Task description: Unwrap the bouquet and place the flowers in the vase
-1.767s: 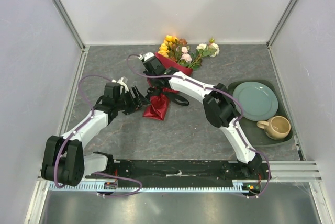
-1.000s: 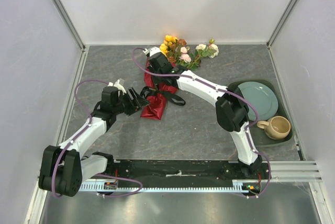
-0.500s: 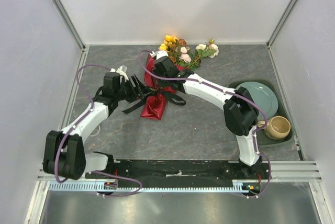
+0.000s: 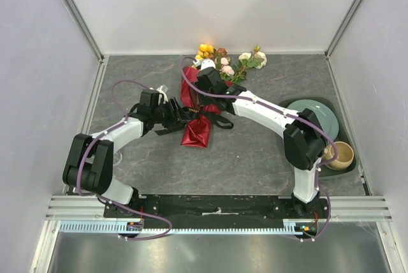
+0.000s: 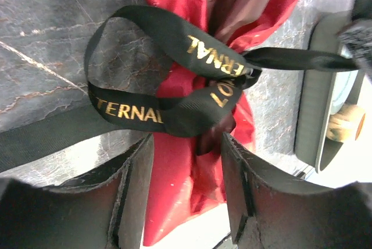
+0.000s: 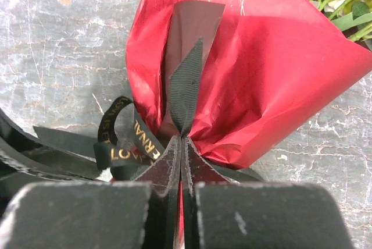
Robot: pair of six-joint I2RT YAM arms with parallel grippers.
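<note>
The bouquet [image 4: 199, 117] lies in the middle of the top view. Its flowers [image 4: 224, 62] are at the upper centre, and its maroon wrapping paper [image 6: 261, 57] is tied with a black ribbon [image 5: 174, 106]. The step in hand looks like undoing the bow.

The right gripper [image 6: 181, 142] has its jaws pressed together on 1 ribbon tail, low in the centre of its wrist view. The left gripper [image 5: 187, 144] has its jaws apart, over the red paper at the lower centre of its view, just short of a loop and the knot.

To do this well, the left should close on ribbon only, not on the paper beneath. The 2 arms should then draw apart low over the table [image 4: 255, 152], gently, so that the knot slips rather than tightens. I cannot make out the vase.
</note>
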